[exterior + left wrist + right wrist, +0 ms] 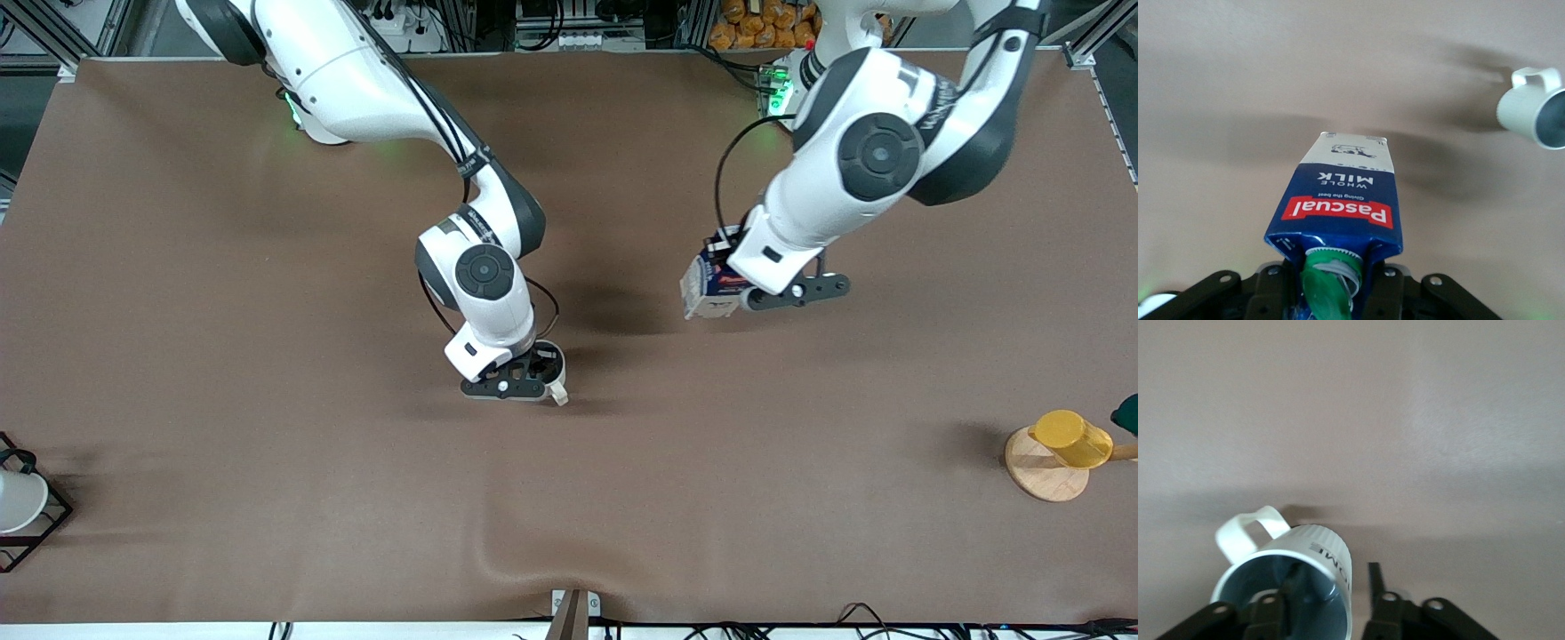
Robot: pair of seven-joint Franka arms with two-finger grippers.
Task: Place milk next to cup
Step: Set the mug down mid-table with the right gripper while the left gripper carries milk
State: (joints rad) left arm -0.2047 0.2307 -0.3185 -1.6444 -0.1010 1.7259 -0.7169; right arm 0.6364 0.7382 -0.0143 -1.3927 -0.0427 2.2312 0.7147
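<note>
My left gripper (745, 284) is shut on the top of the milk (709, 291), a dark blue carton with a red label and a green cap. It holds the carton tilted above the brown table, toward the left arm's end from the cup. In the left wrist view the gripper (1331, 293) holds the milk (1338, 200) at its gable. The cup (553, 363), off-white with a grey inside, stands on the table. It also shows in the left wrist view (1533, 110). My right gripper (524, 378) is open at the cup (1305, 583). In the right wrist view the gripper (1335, 573) has one finger inside the rim and one outside, clear of the wall.
A yellow cup (1071, 437) hangs on a wooden stand (1042, 473) near the left arm's end, nearer to the front camera. A white cup in a black wire rack (20, 505) sits at the right arm's end. The cloth ripples near the front edge (533, 551).
</note>
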